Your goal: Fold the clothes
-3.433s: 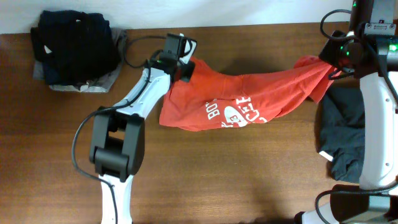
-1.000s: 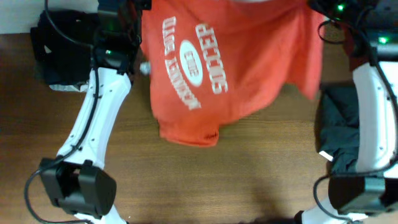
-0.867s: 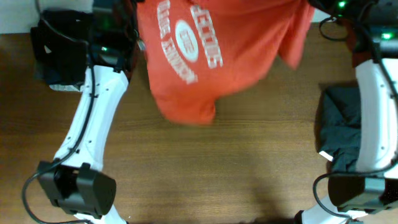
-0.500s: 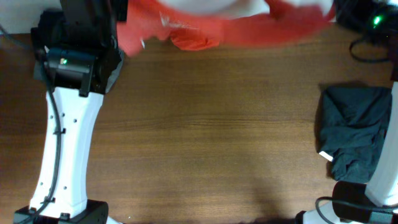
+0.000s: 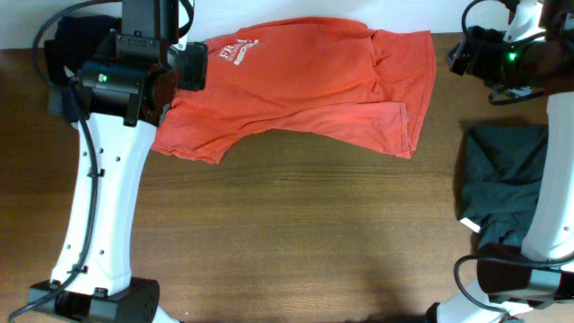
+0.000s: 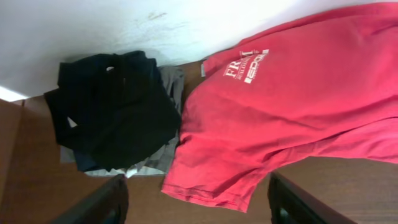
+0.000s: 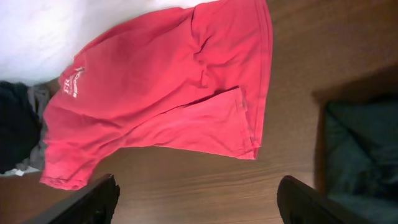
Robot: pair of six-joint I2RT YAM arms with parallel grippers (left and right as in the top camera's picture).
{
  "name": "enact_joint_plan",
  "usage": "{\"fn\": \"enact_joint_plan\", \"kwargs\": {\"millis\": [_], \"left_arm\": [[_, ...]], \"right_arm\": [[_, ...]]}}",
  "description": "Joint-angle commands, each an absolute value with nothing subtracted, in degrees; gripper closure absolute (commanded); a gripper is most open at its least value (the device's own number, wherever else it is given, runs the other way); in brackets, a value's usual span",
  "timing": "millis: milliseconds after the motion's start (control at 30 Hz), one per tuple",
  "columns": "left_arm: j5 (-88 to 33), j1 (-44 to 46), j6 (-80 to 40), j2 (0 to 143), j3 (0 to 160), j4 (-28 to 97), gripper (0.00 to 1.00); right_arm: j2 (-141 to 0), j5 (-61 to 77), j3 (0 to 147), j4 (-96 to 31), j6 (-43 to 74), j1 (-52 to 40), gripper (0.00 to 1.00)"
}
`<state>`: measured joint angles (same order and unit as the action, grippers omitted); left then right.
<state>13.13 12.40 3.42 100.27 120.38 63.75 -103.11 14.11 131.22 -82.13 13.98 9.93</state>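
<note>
While left tool [image 6: 198,180] and right tool [image 7: 198,182] gape apart, red shirt [image 5: 305,76] spread on table [image 5: 314,233]

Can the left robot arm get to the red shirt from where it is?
Probably yes. The left gripper hangs open above the red shirt near its sleeve end. Nothing lies on the shirt, and the dark clothes pile sits beside it, not over it.

- The red shirt [image 5: 305,81] lies spread but wrinkled at the far edge, white logo up.
- A dark garment [image 5: 507,179] sits crumpled on my right.
- A dark stack [image 6: 118,112] sits far left.
</note>
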Motion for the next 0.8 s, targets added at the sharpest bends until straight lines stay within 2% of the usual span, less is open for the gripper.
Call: {"fn": "enact_joint_plan", "kwargs": {"millis": [0,67,100,133,500,767], "left_arm": [[8.25,12.21,2.74,101.41,120.22,64.25,0.23],[5.58,12.19,2.74,103.00,119.94,65.63,0.13],[4.89,12.21,2.37,104.01,119.92,66.46,0.03],[4.86,12.19,0.82,105.71,119.92,67.35,0.01],[4.16,6.46,-24.25,121.47,119.92,68.29,0.01],[-8.40,-0.36,-25.28,127.42,119.83,70.76,0.01]], "right_arm": [[-102.69,12.82,131.46,-82.32,13.74,9.72,0.13],[-103.09,12.84,131.46,-82.59,13.76,9.72,0.13],[-103.35,12.84,131.46,-82.87,13.76,9.72,0.12],[-103.66,12.84,131.46,-83.35,13.74,9.72,0.11],[-111.15,13.08,131.41,-86.08,10.50,8.47,0.08],[-120.84,12.80,131.41,-83.44,10.44,5.52,0.08]]}}
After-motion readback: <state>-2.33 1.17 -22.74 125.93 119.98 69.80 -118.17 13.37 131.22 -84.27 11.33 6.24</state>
